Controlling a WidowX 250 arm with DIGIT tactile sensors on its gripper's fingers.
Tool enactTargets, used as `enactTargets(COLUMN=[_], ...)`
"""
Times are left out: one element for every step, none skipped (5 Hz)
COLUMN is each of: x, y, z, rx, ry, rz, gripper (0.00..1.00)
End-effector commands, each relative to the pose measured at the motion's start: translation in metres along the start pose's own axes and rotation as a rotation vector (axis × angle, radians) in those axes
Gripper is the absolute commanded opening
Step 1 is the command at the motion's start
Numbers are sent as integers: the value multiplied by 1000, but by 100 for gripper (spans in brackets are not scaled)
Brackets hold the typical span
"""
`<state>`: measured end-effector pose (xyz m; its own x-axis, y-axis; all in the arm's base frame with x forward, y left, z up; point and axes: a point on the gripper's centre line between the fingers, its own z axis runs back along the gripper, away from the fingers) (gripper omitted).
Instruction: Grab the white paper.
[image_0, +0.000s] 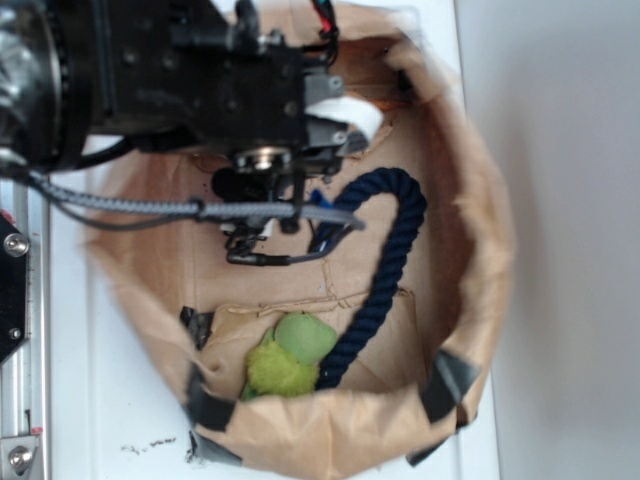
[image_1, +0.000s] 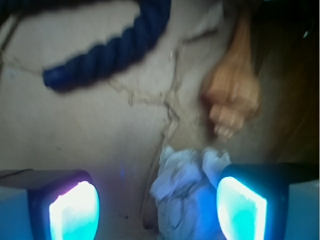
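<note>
Gripper (image_1: 157, 205): jaws spread wide, nothing clasped; two glowing pads at the wrist view's bottom corners.
White paper (image_1: 185, 187): crumpled wad on the bag floor between the pads, close to the right pad.
Orange seashell (image_1: 232, 95): just beyond the paper.
Blue rope (image_0: 385, 260): curved across the floor.
Brown paper bag (image_0: 470, 230): holds everything.
Green toy (image_0: 290, 355): near the bag's front wall.

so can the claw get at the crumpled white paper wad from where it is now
Probably yes. The claw is open, and the crumpled white paper wad lies between its pads, nearer the right one, with nothing over it. The orange seashell sits just beyond.
</note>
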<state>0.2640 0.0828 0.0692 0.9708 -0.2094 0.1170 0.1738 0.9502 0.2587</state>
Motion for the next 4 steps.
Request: enactTargets(x=[7,9,18,24], y=[9,10,10,11], z=[-6,-17,-19,-24], rx=[87,126,134,151], ry=[-82,-79,-76,-77], rz=[17,33,56,69], gripper=[100,100,100,100])
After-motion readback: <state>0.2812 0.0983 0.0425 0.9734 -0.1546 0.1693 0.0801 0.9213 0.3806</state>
